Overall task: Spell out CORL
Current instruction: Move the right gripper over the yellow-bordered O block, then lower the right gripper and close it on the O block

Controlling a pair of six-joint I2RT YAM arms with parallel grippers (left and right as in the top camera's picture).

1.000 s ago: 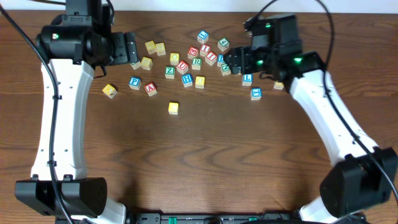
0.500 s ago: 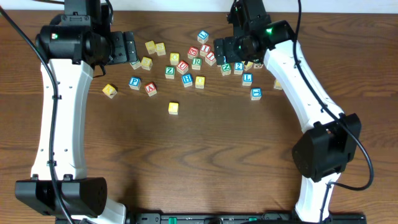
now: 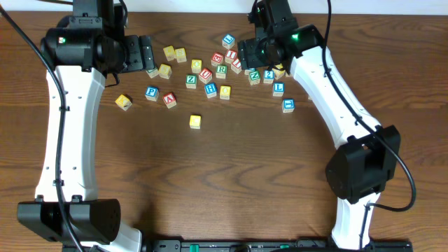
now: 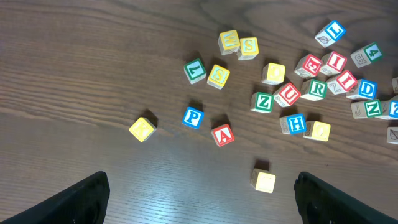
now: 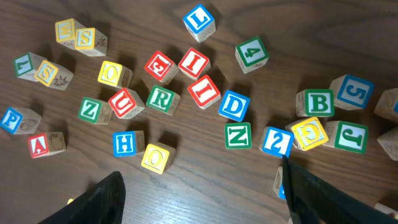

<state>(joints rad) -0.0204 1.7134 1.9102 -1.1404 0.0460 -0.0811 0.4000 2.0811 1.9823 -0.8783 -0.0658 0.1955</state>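
Wooden cubes wanted for the word are found loose in the scatter, none yet set in a row. The R cube (image 5: 163, 98), green on white, is lodged in the thick of the cluster, touching the red U cube (image 5: 126, 102) and just beside a red I cube (image 5: 203, 91), so little finger room is offered on those sides. The upper yellow cube (image 5: 114, 74) lies just beside the U cube on its far side. The lower yellow cube (image 5: 155, 157) is pressed against the blue H cube (image 5: 127, 143). Their round letters cannot be told with certainty as C or O. The L cube (image 5: 199, 20), blue on white, stands clear of its neighbours toward the far edge of the bench (image 3: 210, 175) and is judged the easiest to lift. The right claw (image 5: 202, 186) is held over this cluster with its fingers spread wide and nothing between them, a pose judged to be a survey before a pick. The left claw (image 4: 200, 186) is likewise parted and empty, held high over the left of the scatter. Open bench is noted nearer the robot, broken only by a lone pale cube (image 3: 194, 122), and that strip is judged adequate for laying the word out. Care is advised at the crowded middle, where neighbours could be nudged.
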